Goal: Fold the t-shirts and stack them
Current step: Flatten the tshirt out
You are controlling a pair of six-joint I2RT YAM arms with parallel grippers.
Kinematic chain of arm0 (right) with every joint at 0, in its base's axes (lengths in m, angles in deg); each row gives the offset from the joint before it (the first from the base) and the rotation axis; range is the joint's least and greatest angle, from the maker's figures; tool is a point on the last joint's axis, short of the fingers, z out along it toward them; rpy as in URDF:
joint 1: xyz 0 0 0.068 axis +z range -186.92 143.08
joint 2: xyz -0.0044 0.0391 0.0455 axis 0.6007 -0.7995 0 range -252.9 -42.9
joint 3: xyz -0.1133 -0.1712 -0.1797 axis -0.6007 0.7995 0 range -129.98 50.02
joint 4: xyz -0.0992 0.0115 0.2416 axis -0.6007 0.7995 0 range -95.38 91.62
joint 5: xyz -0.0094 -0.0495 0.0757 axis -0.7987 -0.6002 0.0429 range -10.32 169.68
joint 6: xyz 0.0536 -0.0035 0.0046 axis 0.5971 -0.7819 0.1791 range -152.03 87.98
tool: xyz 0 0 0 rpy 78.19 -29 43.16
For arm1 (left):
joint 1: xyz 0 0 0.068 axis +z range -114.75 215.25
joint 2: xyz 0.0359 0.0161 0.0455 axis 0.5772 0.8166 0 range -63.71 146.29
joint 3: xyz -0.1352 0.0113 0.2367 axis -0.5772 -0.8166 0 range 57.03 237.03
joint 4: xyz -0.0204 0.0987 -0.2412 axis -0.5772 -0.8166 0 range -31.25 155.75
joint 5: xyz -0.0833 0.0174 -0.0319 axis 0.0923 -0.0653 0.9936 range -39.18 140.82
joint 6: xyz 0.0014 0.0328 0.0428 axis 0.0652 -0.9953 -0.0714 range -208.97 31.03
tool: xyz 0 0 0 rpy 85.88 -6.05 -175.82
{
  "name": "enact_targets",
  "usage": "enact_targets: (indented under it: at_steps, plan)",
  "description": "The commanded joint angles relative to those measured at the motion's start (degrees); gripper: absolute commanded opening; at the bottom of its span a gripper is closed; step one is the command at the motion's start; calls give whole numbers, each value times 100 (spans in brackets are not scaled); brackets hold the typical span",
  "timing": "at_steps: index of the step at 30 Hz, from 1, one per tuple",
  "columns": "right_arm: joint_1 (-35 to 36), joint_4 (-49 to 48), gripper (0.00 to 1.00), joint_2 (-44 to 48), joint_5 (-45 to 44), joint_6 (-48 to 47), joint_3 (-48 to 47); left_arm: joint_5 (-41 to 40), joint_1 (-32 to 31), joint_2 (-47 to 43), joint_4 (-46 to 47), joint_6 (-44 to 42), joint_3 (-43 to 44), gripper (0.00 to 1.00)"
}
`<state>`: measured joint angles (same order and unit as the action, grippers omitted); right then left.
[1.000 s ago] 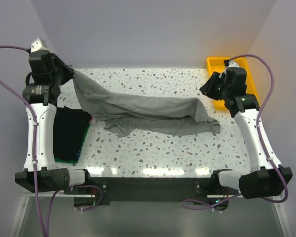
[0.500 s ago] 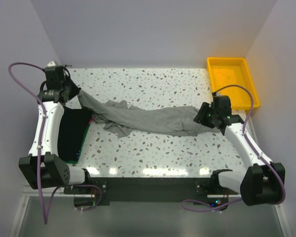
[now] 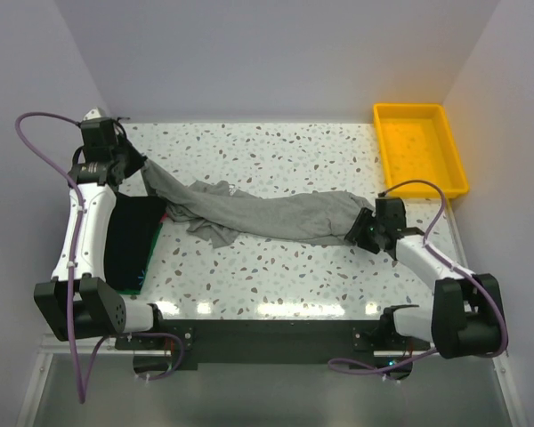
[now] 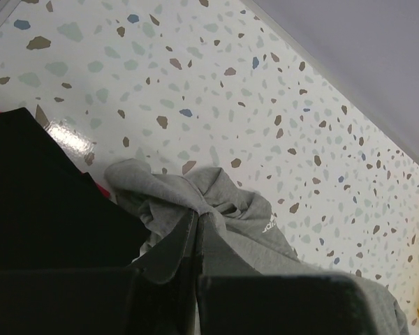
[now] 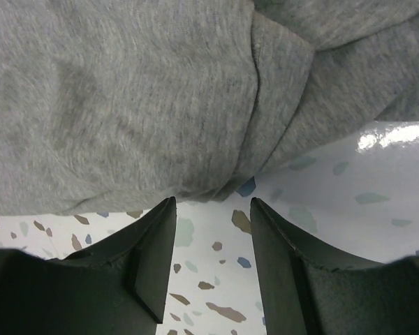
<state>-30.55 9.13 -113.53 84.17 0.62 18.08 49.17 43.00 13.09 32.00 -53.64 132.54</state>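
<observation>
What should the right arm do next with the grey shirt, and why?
Probably ease the right gripper forward onto the grey t-shirt and close. Its jaws stand open over bare table, with the fabric edge just ahead of them, while the left gripper is shut on the shirt's other end.
</observation>
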Motion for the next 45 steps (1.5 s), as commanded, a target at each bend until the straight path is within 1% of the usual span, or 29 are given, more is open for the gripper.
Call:
enact_targets:
  at_steps: [1, 7, 8, 10, 11, 13, 15, 17, 22, 23, 25, 26, 31, 37, 41, 42, 44, 45]
  plan:
    - [31, -817, 51, -161, 157, 260, 74, 77, 34, -147, 300, 26, -36, 0]
    - [57, -1072, 48, -504, 219, 374, 83, 112, 34, -138, 326, 26, -45, 0]
    - [66, -1081, 43, -530, 219, 374, 92, 121, 34, -138, 317, 26, -45, 0]
    - [66, -1081, 35, -548, 201, 374, 92, 112, 34, -138, 317, 26, -53, 0]
    - [75, -1029, 25, -540, 193, 366, 66, 121, 34, -130, 317, 26, -53, 0]
    - [75, -915, 13, -478, 192, 313, 4, 112, 34, -138, 308, 18, -45, 0]
    - [75, -599, 4, -234, 140, 190, -136, 95, 42, -147, 291, 26, -19, 0]
    - [66, -118, 0, 13, 87, 41, -364, 60, 34, -174, 247, 26, 34, 0]
    - [57, 1044, 0, 1014, -334, -337, -1128, -90, 51, -209, 115, 18, 236, 0]
    - [49, 1394, 0, 1121, -422, -433, -1434, -107, 60, -200, 80, 26, 271, 0]
    - [49, 1843, 0, 1401, -432, -496, -1735, -116, 165, -226, 27, 70, 377, 0]
    - [48, 1959, 0, 1507, -432, -522, -1971, -116, 192, -244, 10, 88, 403, 0]
    - [48, 2635, 0, 2061, -414, -540, -2543, -239, 438, -498, -139, 220, 526, 0]
    - [48, 3408, 1, 2677, -519, -671, -2957, -468, 754, -999, -236, 325, 386, 0]
    - [40, 3454, 5, 2853, -485, -716, -2704, -442, 772, -1061, -149, 255, 237, 0]
    - [48, 3384, 7, 2731, -458, -716, -2599, -389, 781, -1000, -131, 246, 202, 0]
    - [48, 2955, 8, 2477, -319, -672, -2221, -223, 781, -886, 70, 237, 88, 0]
    - [48, 2744, 11, 2275, -317, -637, -2098, -178, 772, -703, 158, 272, -52, 0]
